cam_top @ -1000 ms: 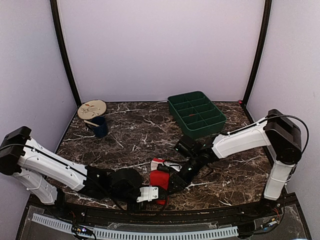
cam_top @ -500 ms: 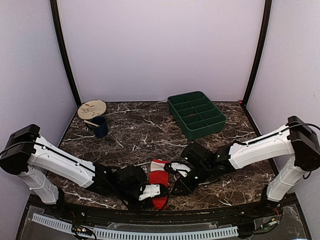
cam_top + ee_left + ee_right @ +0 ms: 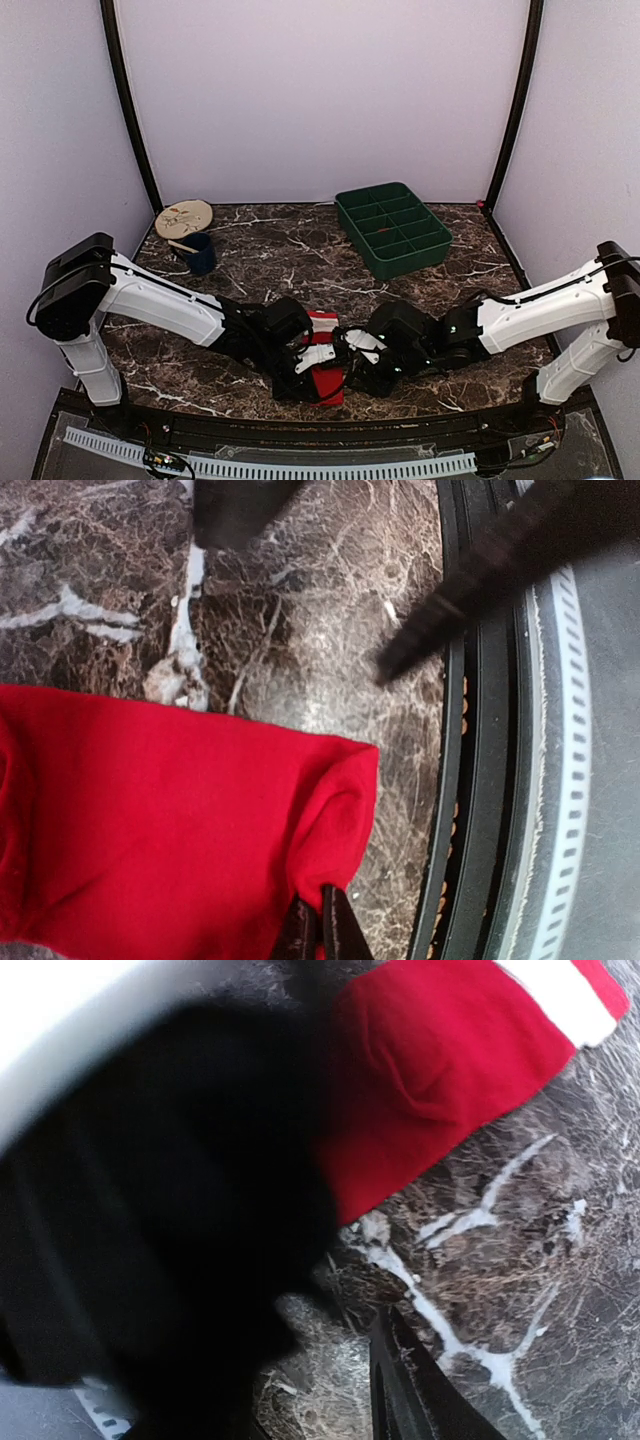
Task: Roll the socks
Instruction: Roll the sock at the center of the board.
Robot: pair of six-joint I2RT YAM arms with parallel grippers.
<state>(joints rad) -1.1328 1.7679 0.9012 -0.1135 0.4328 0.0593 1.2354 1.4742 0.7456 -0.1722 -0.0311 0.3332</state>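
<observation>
A red sock [image 3: 324,383] lies flat by the table's front edge, between the two grippers. In the left wrist view the red sock [image 3: 160,820] fills the lower left, and my left gripper [image 3: 320,928] is shut on a raised fold at its near corner. The right wrist view shows the sock [image 3: 440,1080] at the upper right, with a white band [image 3: 552,996] across its cuff. My right gripper [image 3: 362,362] hovers low over the table just right of the sock, open. One of its fingers [image 3: 398,1385] is visible over bare marble, apart from the fabric; a dark blur hides the other. I cannot tell whether a second sock lies underneath.
A green divided tray [image 3: 392,228] stands at the back right. A blue cup [image 3: 200,252] and a round wooden disc [image 3: 184,218] are at the back left. The black front rail [image 3: 470,780] runs close beside the sock's near corner.
My left arm has shifted a little, keeping its gripper shut on the sock's near end. The right gripper has risen a little, shifting slightly right off the sock. The sock's near end now lies slightly farther from the front edge.
</observation>
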